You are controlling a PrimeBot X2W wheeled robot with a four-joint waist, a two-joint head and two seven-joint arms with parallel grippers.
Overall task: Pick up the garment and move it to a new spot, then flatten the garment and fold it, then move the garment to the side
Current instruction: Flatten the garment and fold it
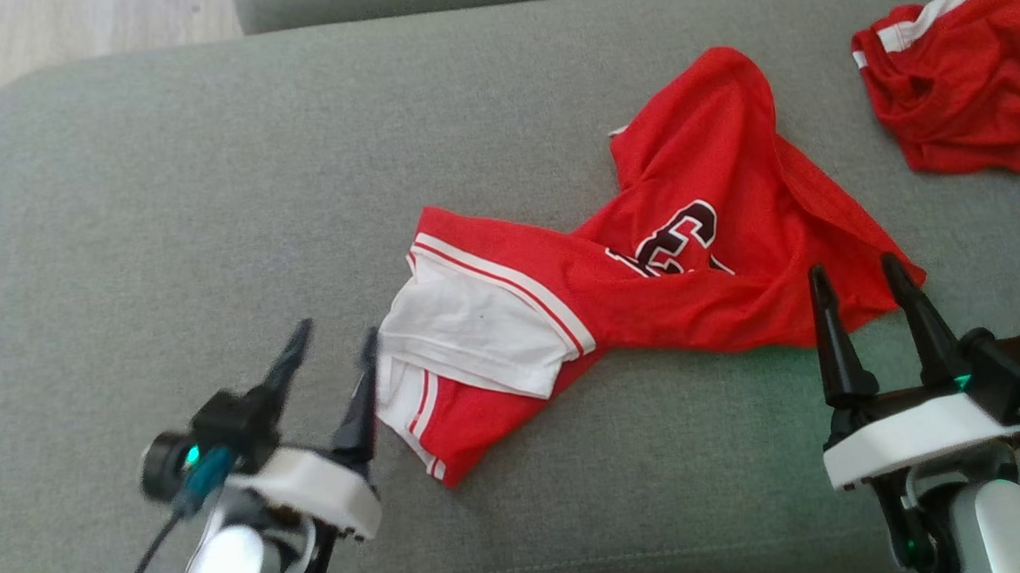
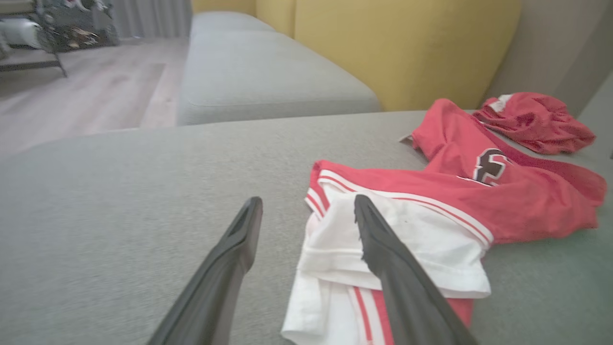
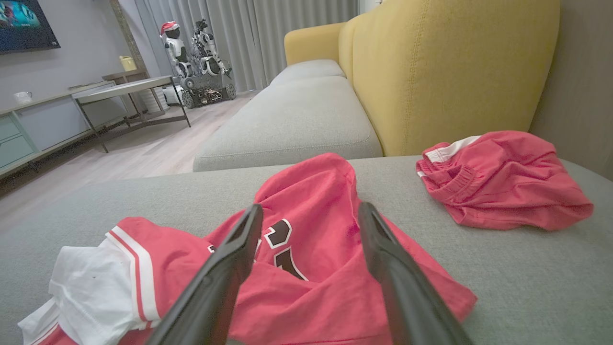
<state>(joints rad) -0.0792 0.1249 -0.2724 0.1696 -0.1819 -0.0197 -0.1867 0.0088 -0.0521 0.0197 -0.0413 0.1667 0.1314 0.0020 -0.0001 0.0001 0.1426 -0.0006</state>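
Note:
A red garment [image 1: 700, 250] with white trim and a dark number lies crumpled across the middle of the grey cushion [image 1: 165, 208]; its white end [image 2: 416, 244] is at the left. My left gripper [image 1: 335, 335] stands open at that white end, one finger over the cloth's edge [image 2: 373, 239], the other over bare cushion. My right gripper [image 1: 858, 270] is open at the garment's right corner, with the red cloth [image 3: 311, 225] between and beyond its fingers. Neither gripper holds anything.
A second red piece with a white waistband [image 1: 957, 80] lies bunched at the cushion's far right. A yellow sofa back [image 3: 445, 67] rises behind it. Another grey seat [image 2: 258, 72] lies beyond, with wooden floor [image 2: 76, 100] to the left.

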